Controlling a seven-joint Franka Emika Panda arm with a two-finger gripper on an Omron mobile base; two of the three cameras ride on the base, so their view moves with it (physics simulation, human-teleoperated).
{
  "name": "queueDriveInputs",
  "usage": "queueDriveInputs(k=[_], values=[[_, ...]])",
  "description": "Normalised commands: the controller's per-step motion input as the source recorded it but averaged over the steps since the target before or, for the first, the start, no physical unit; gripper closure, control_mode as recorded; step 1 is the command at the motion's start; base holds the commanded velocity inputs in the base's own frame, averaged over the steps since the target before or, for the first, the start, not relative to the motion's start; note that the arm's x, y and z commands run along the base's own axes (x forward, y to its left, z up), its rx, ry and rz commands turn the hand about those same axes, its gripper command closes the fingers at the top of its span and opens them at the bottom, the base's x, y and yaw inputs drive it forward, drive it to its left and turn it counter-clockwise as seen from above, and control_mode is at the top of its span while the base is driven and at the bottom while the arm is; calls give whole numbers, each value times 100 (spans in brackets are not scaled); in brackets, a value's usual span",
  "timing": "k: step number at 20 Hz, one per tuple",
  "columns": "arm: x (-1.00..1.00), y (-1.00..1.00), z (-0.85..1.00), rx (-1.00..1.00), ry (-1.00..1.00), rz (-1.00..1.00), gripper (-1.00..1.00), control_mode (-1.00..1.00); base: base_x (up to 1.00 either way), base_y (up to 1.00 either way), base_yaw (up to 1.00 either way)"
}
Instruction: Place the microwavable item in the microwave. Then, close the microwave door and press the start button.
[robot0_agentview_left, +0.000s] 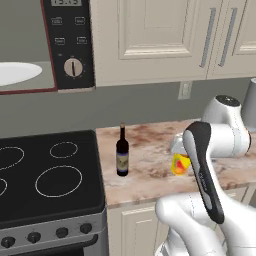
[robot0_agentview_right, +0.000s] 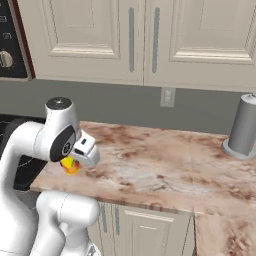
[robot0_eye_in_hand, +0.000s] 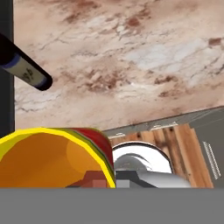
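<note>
Cup is sitting gripped in the closed pincer over the counter, bottle standing beyond it.

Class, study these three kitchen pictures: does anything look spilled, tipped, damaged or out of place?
Nothing stands out. The dark glass bottle stands upright on the marbled brown counter, with no spill around it. The small yellow cup sits at the shut gripper, its opening visible in the hand view.

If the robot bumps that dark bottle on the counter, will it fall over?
Probably, yes. The bottle stands tall and thin on a narrow base, so a knock near its neck would likely tip it. It is round, so it might then roll across the smooth counter. It looks like glass, maybe breakable.
</note>
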Motion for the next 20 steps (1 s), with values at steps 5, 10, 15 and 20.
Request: queueDriveInputs(k=[5,10,15,20], values=[[-12,22,14,0,-2,-6,100,-100,0,0,0],[0,17,-3,0,5,3,100,-100,0,0,0],[-32,1,0,2,-4,0,100,100,-20,8,0],[0,0,0,0,0,0,100,100,-93,79,1]])
